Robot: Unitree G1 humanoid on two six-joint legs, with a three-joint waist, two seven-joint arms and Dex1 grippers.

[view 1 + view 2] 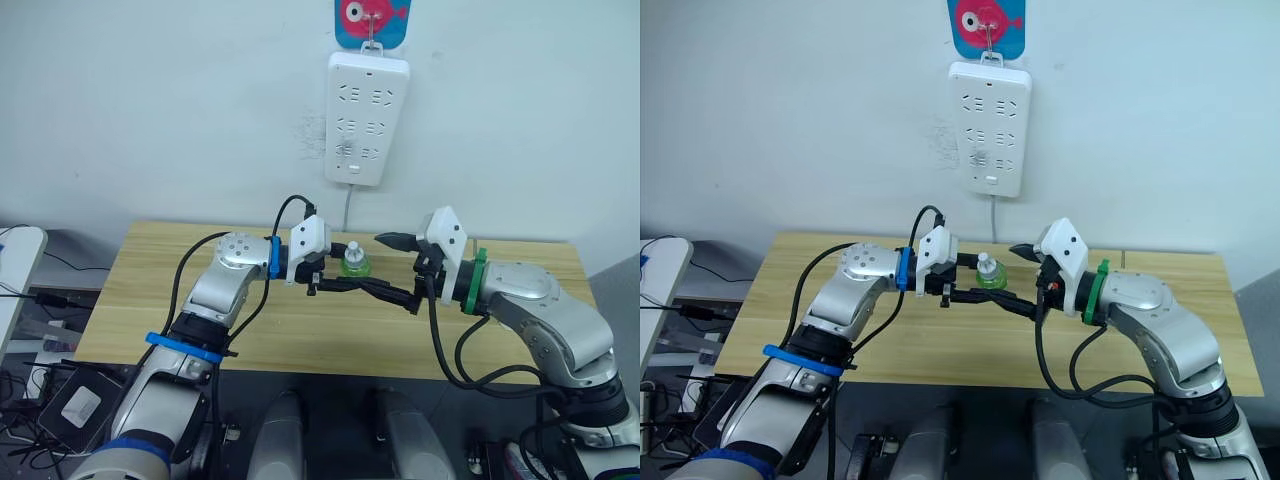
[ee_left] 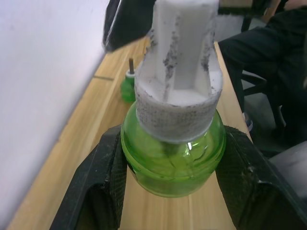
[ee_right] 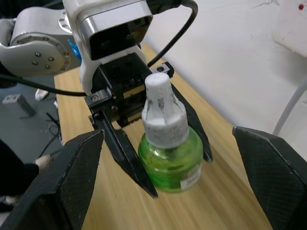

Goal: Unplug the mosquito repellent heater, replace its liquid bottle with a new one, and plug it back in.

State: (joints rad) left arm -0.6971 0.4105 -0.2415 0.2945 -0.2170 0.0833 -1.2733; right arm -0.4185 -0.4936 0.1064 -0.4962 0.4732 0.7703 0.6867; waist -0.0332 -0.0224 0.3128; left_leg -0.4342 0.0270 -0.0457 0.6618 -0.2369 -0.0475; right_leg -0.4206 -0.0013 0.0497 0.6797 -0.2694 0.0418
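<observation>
Left wrist view puts you right behind the round green translucent liquid bottle with the scuffed white plastic cap (image 2: 173,143): your left end effector (image 2: 172,177) has its two black fingers (image 2: 103,182) pressed against the bottle's sides, so it is closed on the bottle and carrying it.

In the head views the bottle (image 1: 354,262) sits at the centre of the frame, upright, cap toward the top, held above the pale wooden desk (image 1: 150,290) rather than resting on it, as far as you can judge. Its long axis runs vertically.

Your right end effector (image 3: 168,182) faces the bottle from the frame's right; in the right wrist view its two black fingers (image 3: 74,177) stand wide apart at the lower corners with the bottle between and beyond them, and they hold nothing. The gap is broader than the bottle.

So the relation that matters: the bottle lies straight ahead of the right end effector along its finger line, while the left one already has it. The cap end is free for the right to take.

A second small green bottle with a dark wick (image 2: 128,86) stands on the desk farther back. The long white multi-socket power strip (image 1: 367,118) hangs on the wall at the upper centre.
</observation>
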